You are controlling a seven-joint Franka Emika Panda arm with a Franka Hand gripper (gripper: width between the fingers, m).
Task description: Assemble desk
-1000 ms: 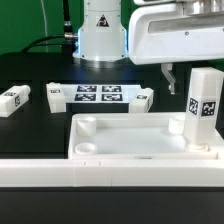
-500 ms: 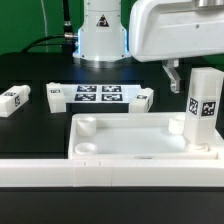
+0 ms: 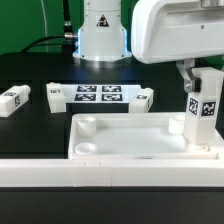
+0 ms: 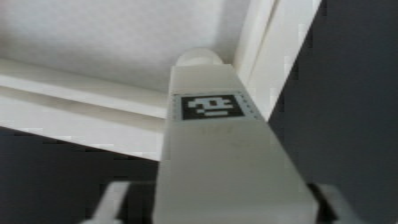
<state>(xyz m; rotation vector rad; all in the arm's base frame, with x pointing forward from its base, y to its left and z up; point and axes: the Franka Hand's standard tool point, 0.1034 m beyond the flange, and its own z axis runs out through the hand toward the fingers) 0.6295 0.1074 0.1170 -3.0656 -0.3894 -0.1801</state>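
The white rimmed tabletop (image 3: 130,152) lies in the middle foreground with its round corner sockets facing up. One white tagged leg (image 3: 206,108) stands upright in its near corner socket at the exterior view's right. My gripper (image 3: 203,78) is closing on the top of this leg, with one finger (image 3: 186,74) showing beside it. In the wrist view the leg (image 4: 221,140) runs between my fingers (image 4: 118,200) with the finger pads against it on both sides, and the tabletop (image 4: 107,60) lies beyond. Three loose legs (image 3: 12,100) (image 3: 55,94) (image 3: 146,98) lie on the black table.
The marker board (image 3: 100,95) lies flat behind the tabletop, between two of the loose legs. A long white bar (image 3: 100,176) spans the foreground. The robot's white base (image 3: 100,35) stands at the back.
My gripper has begun to close on the top of the upright leg. The leg and tabletop have not moved.
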